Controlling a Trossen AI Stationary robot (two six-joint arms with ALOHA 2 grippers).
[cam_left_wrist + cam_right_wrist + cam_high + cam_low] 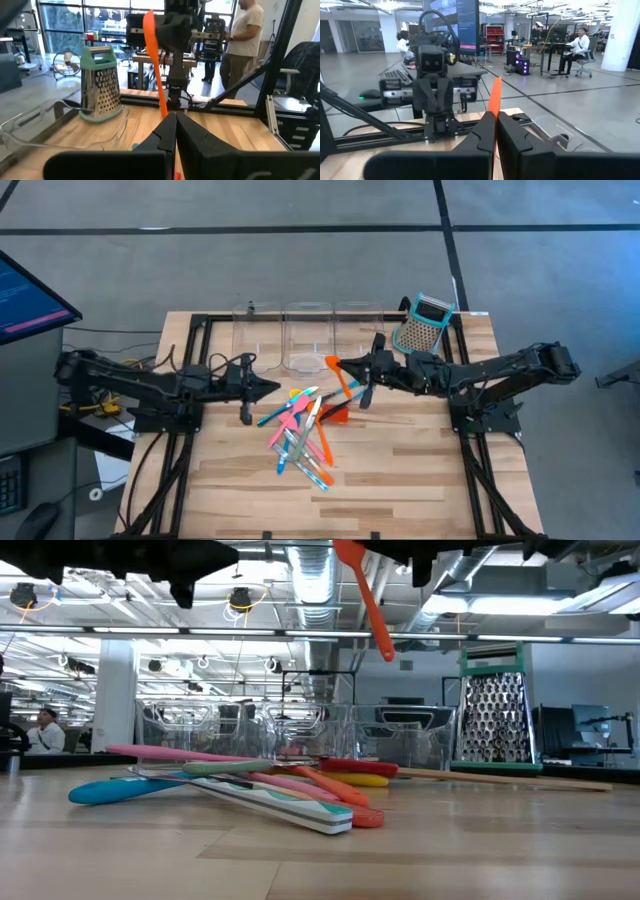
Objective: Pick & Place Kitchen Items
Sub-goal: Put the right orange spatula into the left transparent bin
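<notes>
An orange spatula [368, 600] hangs in the air above the table's middle, with my right gripper [341, 365] shut on it just near of the clear bins. The other kitchen items, pink, teal, blue, yellow and red spoons and spatulas, lie crossed in a pile [301, 431] on the wooden table, also seen in the low view [250, 785]. My left gripper [272, 387] hovers shut and empty left of the pile, pointing level toward the table's right; in its own view the fingers [172, 127] meet. My right gripper pinches the orange spatula between its two fingers, close below the broad blade end [494, 95]. The fingers reach in level from the table's right and lie across the spatula. The spatula is lifted clear and hangs slanting, its slim handle end [386, 652] lowest.
Three clear bins [307, 335] stand in a row at the table's far edge. A teal-and-grey box grater [422, 325] stands upright to their right. A monitor [25, 295] stands off the table's left. People [245, 30] are in the room beyond.
</notes>
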